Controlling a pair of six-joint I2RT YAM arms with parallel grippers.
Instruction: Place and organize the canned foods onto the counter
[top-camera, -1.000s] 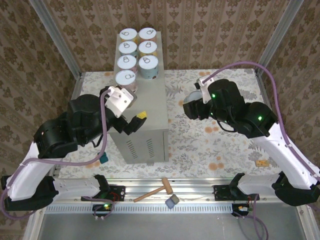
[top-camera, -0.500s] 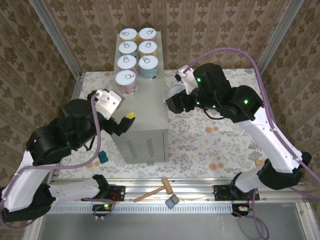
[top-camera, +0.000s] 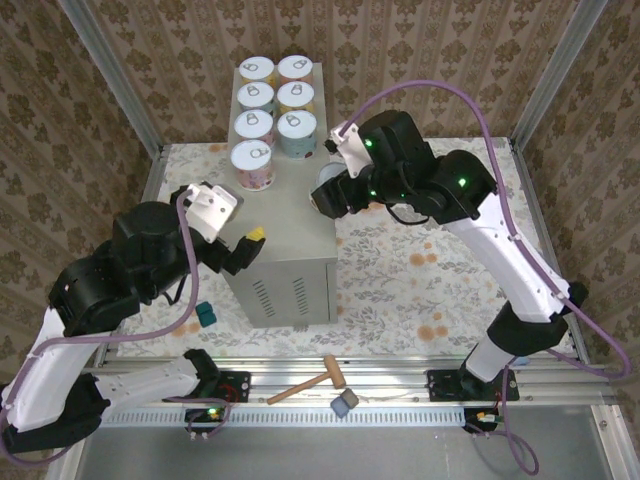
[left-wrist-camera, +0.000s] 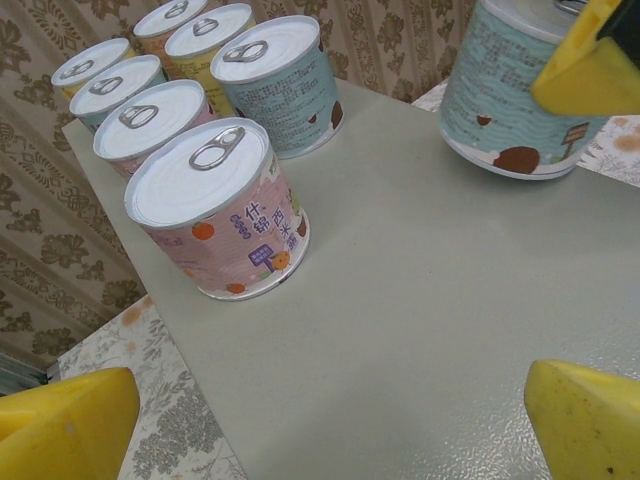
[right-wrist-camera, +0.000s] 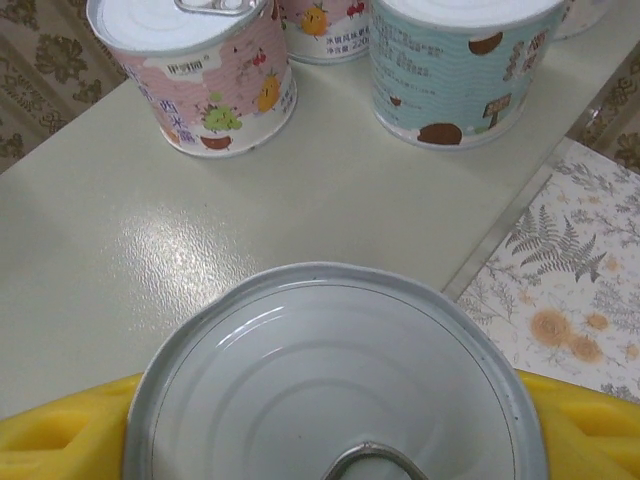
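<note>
Top external view: the bench (top-camera: 292, 235), a tall beige-grey metal box with a flat, faintly pebbled top and vent slots on its near face, is carrying seven canned foods (top-camera: 254, 122) in two columns at its far end, four on the left and three on the right. I am holding the eighth can (top-camera: 324, 186) in my right pincer (top-camera: 334, 194), yellow pads clamping its sides, over the bench's right edge. My left pincer (top-camera: 250, 244) is hanging wide with nothing in it at the bench's left edge, apart from the cans.

I am judging the step in hand to be setting this can into the open place in the right column, just beside the pink can (left-wrist-camera: 225, 215) and in front of the teal one (left-wrist-camera: 272, 78). To do it well I am planning to carry it left and away, upright and clear of both neighbours, seat its base flat on the painted metal, and only then spread the pads. The wall is smooth and round, so a skewed squeeze could let it twist.

From the left wrist the held can is showing a teal printed label; whether its base is touching the top I cannot tell. From the right wrist its pale ridged lid (right-wrist-camera: 335, 385) and pull tab (right-wrist-camera: 367, 447) are sitting between my pads.
</note>
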